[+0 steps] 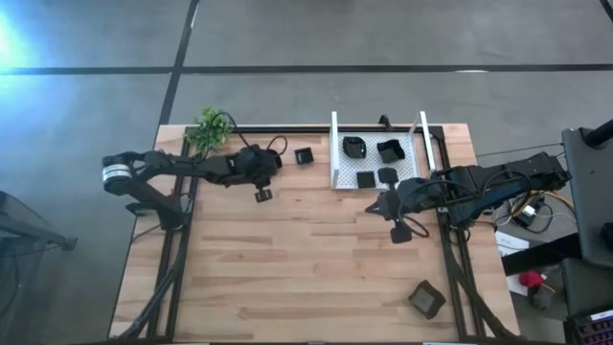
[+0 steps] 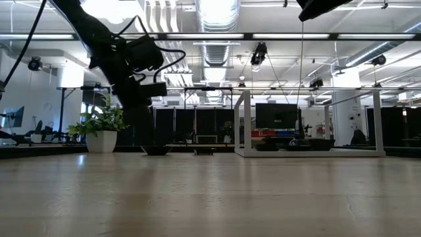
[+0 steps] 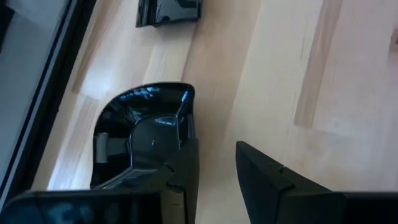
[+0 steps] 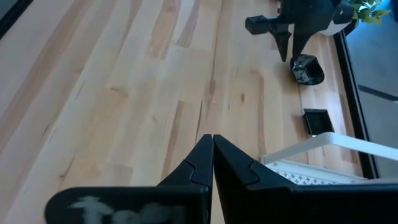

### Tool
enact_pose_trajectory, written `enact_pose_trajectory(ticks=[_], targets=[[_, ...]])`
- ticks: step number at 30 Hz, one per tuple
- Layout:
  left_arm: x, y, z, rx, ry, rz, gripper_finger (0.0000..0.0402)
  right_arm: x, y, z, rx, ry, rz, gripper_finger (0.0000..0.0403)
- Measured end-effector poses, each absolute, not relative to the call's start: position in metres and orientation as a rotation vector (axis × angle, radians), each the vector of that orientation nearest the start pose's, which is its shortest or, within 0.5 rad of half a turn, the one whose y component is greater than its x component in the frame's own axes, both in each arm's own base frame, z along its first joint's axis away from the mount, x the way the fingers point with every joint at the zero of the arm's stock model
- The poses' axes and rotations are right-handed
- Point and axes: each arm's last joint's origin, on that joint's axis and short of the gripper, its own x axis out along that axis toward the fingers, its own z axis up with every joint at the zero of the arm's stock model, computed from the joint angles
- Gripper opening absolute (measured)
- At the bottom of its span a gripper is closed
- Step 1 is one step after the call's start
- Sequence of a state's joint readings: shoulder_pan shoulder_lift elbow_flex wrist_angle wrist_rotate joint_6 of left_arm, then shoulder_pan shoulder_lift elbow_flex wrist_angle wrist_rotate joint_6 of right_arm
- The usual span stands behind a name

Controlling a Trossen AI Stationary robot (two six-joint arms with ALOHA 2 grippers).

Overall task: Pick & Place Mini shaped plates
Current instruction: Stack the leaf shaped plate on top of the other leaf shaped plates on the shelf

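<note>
While my left gripper (image 3: 214, 180) hangs over the back left part of the table (image 1: 306, 268), its fingers (image 3: 177, 180) stand a little apart, both of them still above the table, beside a rounded black mini plate (image 3: 146, 124), nothing clamped as far as I can see. That plate rests on the wood close to the table's rear edge, and just to the right of it lies a small square mini plate (image 1: 304, 155), apart from the first. From my right wrist camera, the right gripper (image 4: 212, 162) has its fingers pressed together with nothing between them; it hovers above bare wood at the near corner of the white mesh tray (image 1: 337, 144). Inside that tray I count three mini plates (image 1: 374, 163): two deeper ones towards the back, one flat one nearer the front. Another dark dish (image 1: 426, 300) sits alone near the table's front right corner, well apart from everything else. Farther back, at the rear left corner, a potted plant (image 1: 209, 128) stands beside the left arm.
</note>
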State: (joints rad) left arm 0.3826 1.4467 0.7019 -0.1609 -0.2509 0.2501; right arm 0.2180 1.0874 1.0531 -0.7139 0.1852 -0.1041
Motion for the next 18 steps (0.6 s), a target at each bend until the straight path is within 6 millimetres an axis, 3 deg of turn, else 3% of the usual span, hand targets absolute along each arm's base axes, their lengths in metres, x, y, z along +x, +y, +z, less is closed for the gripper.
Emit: enact_pose_trajectory(ticks=[18], targets=[[0.235,0.11,0.153,0.197,0.956,0.542,0.0101,0.211,0.041,0.323,-0.254,0.732,0.072,0.0008]])
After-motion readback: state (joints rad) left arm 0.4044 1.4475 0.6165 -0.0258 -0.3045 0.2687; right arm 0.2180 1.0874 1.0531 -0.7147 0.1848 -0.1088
